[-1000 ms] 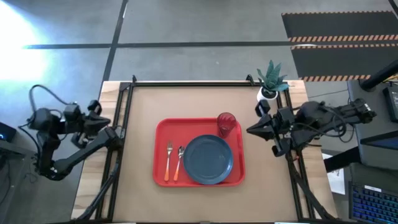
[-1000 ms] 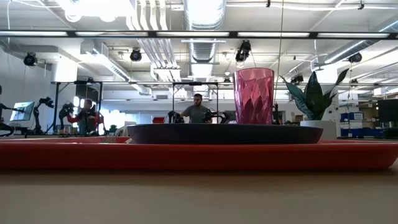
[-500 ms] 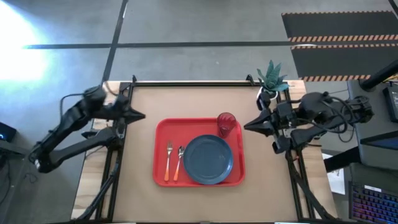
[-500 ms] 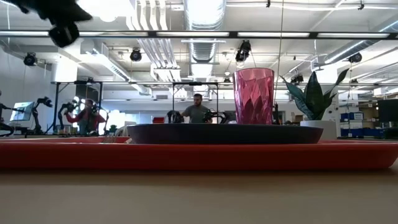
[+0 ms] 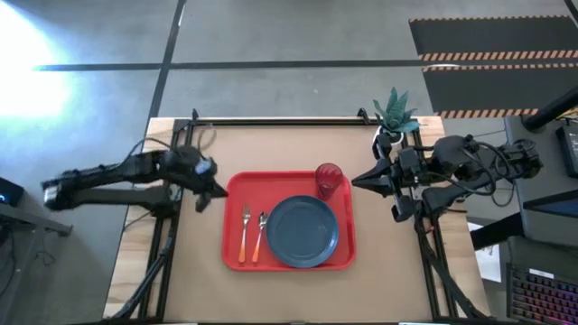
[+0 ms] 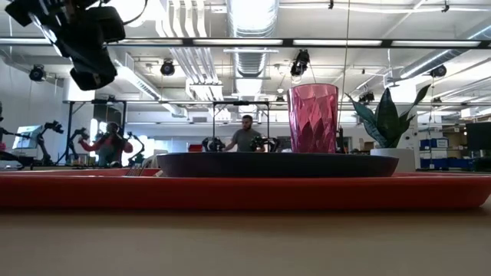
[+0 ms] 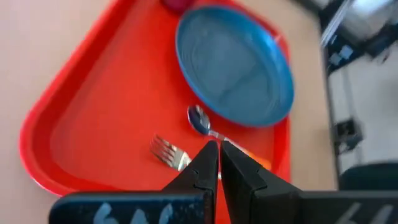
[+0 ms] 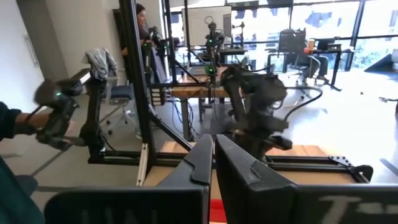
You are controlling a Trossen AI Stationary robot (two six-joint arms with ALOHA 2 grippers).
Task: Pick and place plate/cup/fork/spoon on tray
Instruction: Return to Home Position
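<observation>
The red tray (image 5: 235,194) lies at the table's middle. On it lie the dark blue-grey plate (image 5: 302,230), the dark red cup (image 5: 328,180) upright at the far right corner, the fork (image 5: 245,233) and the spoon (image 5: 260,235) side by side left of the plate. My left gripper (image 5: 209,195) is shut and empty, above the tray's left edge; its wrist view shows the fork (image 7: 166,152) and the spoon (image 7: 202,122) past its fingers. My right gripper (image 5: 357,181) is shut and empty, just right of the cup.
A white pot with a green plant (image 5: 394,117) stands at the table's far right corner, close behind my right arm. A black frame rail (image 5: 271,121) runs along the far edge. People and other robot arms show in the room beyond the table.
My left arm has swung from outside the table's left edge toward the far left corner and then right and nearer, coming over the tray's left edge. My right gripper has crept left toward the cup. The tableware on the tray has stayed put.
</observation>
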